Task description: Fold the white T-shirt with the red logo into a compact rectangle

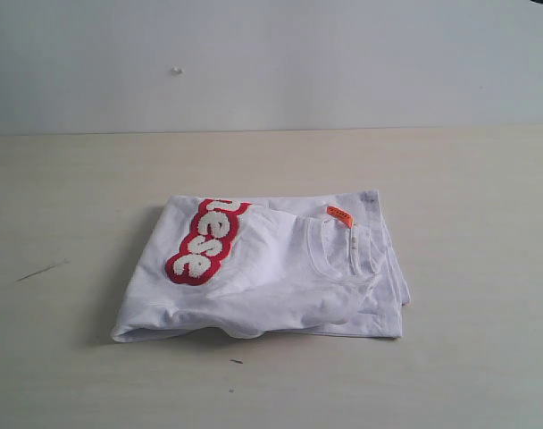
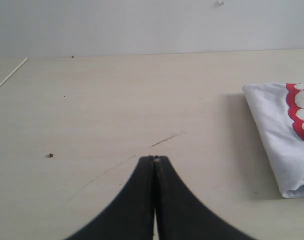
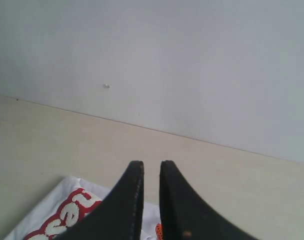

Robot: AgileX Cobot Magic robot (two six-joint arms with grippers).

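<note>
- The left gripper (image 2: 155, 159) hangs over bare table (image 1: 66, 197), its two black fingers pressed together with nothing between them. It does not appear in the exterior view.
- A thin dark scratch (image 1: 39, 271) marks the tabletop on the left. The left wrist view shows the same scratch (image 2: 167, 138) just beyond the fingertips.
- The white T-shirt (image 1: 271, 277) lies in the middle of the table, folded into a rough rectangle with wrinkled, slightly uneven edges. It is well apart from the left gripper, and no gripper touches it.
- The red logo (image 1: 204, 243) sits on the left part of the top layer. It runs sideways, and only the letters "nese" are readable.
- A small dark speck (image 1: 237, 362) lies on the table just in front of the shirt.
- The ribbed collar (image 1: 338, 255) faces up on the right part of the bundle.
- The orange neck tag (image 1: 339, 214) lies just behind the collar, near the far edge.
- The right gripper (image 3: 151, 164) is held high, away from the shirt, its fingers a narrow slit apart and holding nothing. Its wrist view shows the logo (image 3: 67, 217) and a sliver of the tag (image 3: 158, 231).
- A pale grey wall (image 1: 271, 63) rises behind the table.
</note>
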